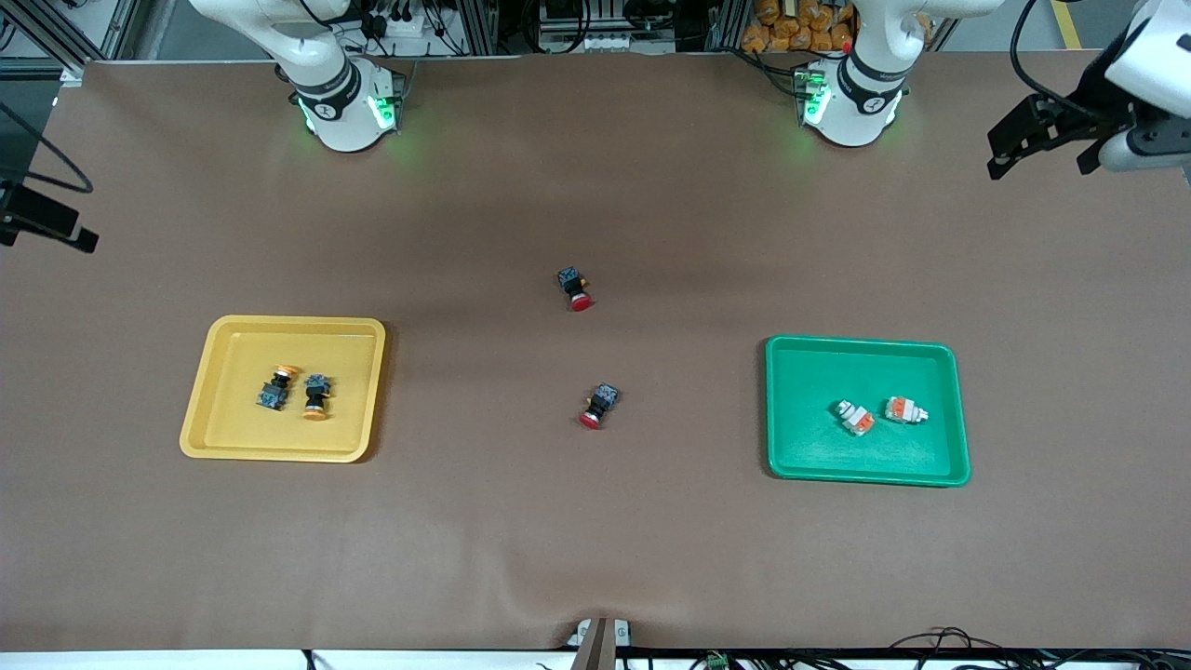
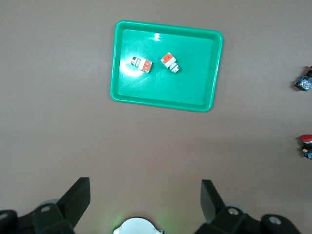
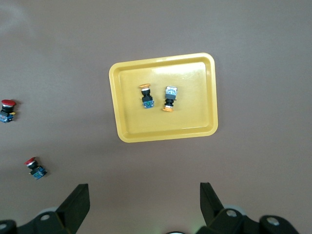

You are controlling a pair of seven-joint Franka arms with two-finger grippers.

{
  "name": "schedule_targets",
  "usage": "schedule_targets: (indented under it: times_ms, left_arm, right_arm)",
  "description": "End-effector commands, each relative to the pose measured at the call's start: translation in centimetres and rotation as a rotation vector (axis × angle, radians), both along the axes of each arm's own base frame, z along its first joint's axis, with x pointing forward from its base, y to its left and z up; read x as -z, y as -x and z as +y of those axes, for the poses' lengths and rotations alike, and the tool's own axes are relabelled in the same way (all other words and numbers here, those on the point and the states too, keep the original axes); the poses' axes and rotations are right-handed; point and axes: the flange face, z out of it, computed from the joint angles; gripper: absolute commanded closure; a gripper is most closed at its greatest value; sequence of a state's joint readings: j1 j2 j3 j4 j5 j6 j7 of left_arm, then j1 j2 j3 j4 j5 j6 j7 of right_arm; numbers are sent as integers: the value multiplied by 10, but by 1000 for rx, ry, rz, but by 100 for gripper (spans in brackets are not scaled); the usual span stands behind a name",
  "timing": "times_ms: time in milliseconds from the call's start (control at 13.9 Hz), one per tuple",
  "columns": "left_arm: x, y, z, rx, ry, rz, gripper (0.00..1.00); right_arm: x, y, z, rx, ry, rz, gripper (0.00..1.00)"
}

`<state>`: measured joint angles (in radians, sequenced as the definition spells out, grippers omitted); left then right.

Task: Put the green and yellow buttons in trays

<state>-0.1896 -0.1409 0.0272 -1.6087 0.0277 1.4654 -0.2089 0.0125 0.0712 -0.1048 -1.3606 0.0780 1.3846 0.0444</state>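
Note:
The yellow tray (image 1: 216, 409) holds two yellow-capped buttons (image 1: 277, 385) (image 1: 317, 397) lying on their sides. The green tray (image 1: 800, 447) holds two whitish-grey buttons with orange blocks (image 1: 854, 417) (image 1: 904, 409). My left gripper (image 2: 145, 181) is open and empty, high over the table between its base and the green tray (image 2: 192, 87); it also shows at the front view's edge (image 1: 1042, 158). My right gripper (image 3: 144, 187) is open and empty, high over the table between its base and the yellow tray (image 3: 195, 117).
Two red-capped black buttons lie on the brown table between the trays, one nearer to the arms' bases (image 1: 577, 289) and one nearer to the front camera (image 1: 599, 406). They also show in the right wrist view (image 3: 7, 110) (image 3: 35, 167).

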Motion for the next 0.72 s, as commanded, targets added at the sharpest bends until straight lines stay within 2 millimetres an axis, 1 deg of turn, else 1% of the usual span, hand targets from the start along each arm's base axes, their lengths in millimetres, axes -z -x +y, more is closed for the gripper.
schedule_targets:
  times_ms: [0, 143, 645]
  left_arm:
    - [-5, -4, 3, 16, 5, 11, 0]
    - [-1, -6, -1, 16, 3, 19, 0]
    - [1, -8, -1, 13, 2, 23, 0]
  right_arm:
    - [9, 35, 12, -19, 18, -45, 0]
    - [10, 34, 12, -16, 2, -40, 0]
    - [10, 36, 12, -16, -17, -28, 0]
